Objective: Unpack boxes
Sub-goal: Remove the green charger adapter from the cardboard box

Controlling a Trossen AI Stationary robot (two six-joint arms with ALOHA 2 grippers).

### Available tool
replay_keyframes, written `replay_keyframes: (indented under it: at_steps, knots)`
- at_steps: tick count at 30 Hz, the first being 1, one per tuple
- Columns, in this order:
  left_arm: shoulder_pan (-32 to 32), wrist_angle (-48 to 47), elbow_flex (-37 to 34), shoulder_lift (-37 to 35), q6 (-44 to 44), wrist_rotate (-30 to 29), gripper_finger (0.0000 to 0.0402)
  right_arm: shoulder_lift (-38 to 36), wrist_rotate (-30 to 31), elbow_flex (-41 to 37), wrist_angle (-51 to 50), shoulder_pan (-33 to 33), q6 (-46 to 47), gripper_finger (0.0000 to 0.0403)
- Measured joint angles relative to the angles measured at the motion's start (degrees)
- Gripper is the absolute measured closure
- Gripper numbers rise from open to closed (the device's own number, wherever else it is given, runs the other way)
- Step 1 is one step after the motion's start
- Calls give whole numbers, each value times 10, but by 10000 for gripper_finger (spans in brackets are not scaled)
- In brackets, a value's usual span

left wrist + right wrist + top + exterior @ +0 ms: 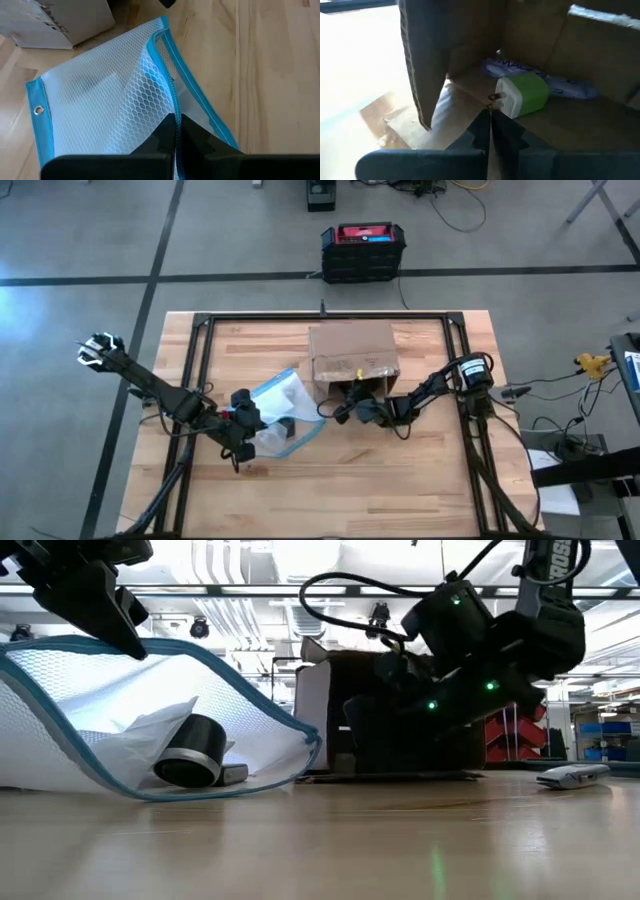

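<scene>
A brown cardboard box [352,352] lies on its side at mid-table, its open end facing the near edge. Inside it lie a green-and-white charger plug [524,95] and a blue-and-white packet [545,80]. My right gripper [489,116] is shut at the box's mouth [336,412], its tips just short of the plug's prongs [496,97]. To the box's left, my left gripper [252,420] is shut on a clear mesh pouch with a blue edge [285,408]. The pouch holds a black roll [192,750] and white paper. My left gripper pinches the pouch's blue zipper edge [174,107] between its two fingers, slanting down from the table's left. That edge is held up and the mouth gapes open, while the pouch's bottom [150,790] rests on the table. My right gripper: I cannot tell whether its tips touch the plug's prongs.
A black-and-red case [362,248] stands on the floor beyond the far edge. A small grey device [570,776] lies on the table to the right. Black frame rails [200,350] run along the table's sides. Bare wood lies toward the near edge.
</scene>
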Motion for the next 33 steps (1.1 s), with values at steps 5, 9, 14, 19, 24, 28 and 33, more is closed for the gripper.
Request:
replay_keyframes:
  at_steps: [5,9,14,19,24,28,33]
  knots:
    - [0,1,0,0,3,0,401,0,41,22,3,-16,-25,401]
    - [0,2,0,0,3,0,401,0,44,44,2,-24,-43,400]
    - [0,4,0,0,3,0,401,3,71,59,-1,-43,-40,400]
    - [0,4,0,1,9,0,402,3,62,62,-1,-65,-10,400]
    - [0,4,0,1,12,-6,401,3,10,71,0,-85,-17,401]
    - [0,4,0,1,12,-10,401,12,-9,75,-1,-97,-39,401]
    - [0,6,0,1,12,-10,401,53,-21,91,-3,-107,-23,401]
